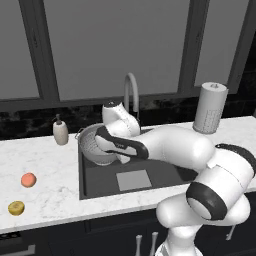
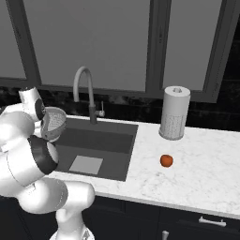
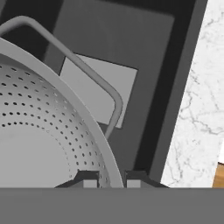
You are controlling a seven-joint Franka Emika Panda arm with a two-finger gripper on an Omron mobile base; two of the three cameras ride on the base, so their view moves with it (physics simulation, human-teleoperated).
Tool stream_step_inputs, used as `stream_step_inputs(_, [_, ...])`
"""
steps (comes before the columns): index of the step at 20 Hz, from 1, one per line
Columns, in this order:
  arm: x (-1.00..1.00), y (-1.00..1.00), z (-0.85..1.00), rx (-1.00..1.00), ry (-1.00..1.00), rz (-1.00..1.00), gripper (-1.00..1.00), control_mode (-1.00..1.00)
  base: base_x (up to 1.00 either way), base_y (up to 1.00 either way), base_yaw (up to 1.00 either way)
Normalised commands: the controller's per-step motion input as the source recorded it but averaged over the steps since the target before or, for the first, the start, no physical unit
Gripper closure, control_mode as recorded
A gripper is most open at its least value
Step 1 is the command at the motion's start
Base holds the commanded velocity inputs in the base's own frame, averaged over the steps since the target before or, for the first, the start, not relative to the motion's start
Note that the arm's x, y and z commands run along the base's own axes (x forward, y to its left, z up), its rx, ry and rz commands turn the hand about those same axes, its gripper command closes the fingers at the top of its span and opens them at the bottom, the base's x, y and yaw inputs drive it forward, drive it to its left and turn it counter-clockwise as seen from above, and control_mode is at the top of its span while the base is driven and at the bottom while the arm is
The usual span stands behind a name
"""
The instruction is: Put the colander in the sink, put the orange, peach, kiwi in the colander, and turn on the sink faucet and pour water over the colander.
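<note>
I am looking over a white marbled bench (image 1: pixel 45 165) set under tall dark-framed windows (image 1: pixel 115 45) with a dark backsplash behind. A large dark grey sink (image 1: pixel 165 172) is sunk into the bench, with a lighter square panel (image 1: pixel 133 180) at its bottom. My jaws are pinched on the rim of the colander (image 1: pixel 95 145), one tip inside and one outside, holding it tilted at the sink's back left corner, above the basin. The gooseneck sink faucet (image 1: pixel 131 90) rises behind the sink, and a beige soap dispenser (image 1: pixel 60 131) stands to its left. On the bench left of the sink lie the peach (image 1: pixel 28 180) and, nearer the front edge, the kiwi (image 1: pixel 16 208). On the right side stand a paper towel roll (image 2: pixel 174 112) and, in front of it, the orange (image 2: pixel 166 161).
</note>
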Motion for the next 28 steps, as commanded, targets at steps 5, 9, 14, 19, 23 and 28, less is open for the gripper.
stream_step_inputs(5, [0.0,-0.55,-0.09,0.0,0.08,0.02,1.0,-1.0,0.0,0.0,0.0])
stream_step_inputs(9, [0.0,-0.37,-0.11,0.0,0.05,0.09,1.0,-1.0,0.0,0.0,0.0])
stream_step_inputs(14, [-0.02,-0.43,-0.25,0.0,0.0,0.11,1.0,-1.0,0.0,0.0,0.0])
stream_step_inputs(19, [-0.01,-0.66,-0.27,0.0,0.0,0.12,1.0,-1.0,0.0,0.0,0.0])
stream_step_inputs(23, [-0.08,-0.59,-0.19,0.0,0.0,0.13,1.0,-1.0,0.0,0.0,0.0])
stream_step_inputs(28, [-0.01,-0.52,-0.09,0.0,0.0,0.16,1.0,-1.0,0.0,0.0,0.0])
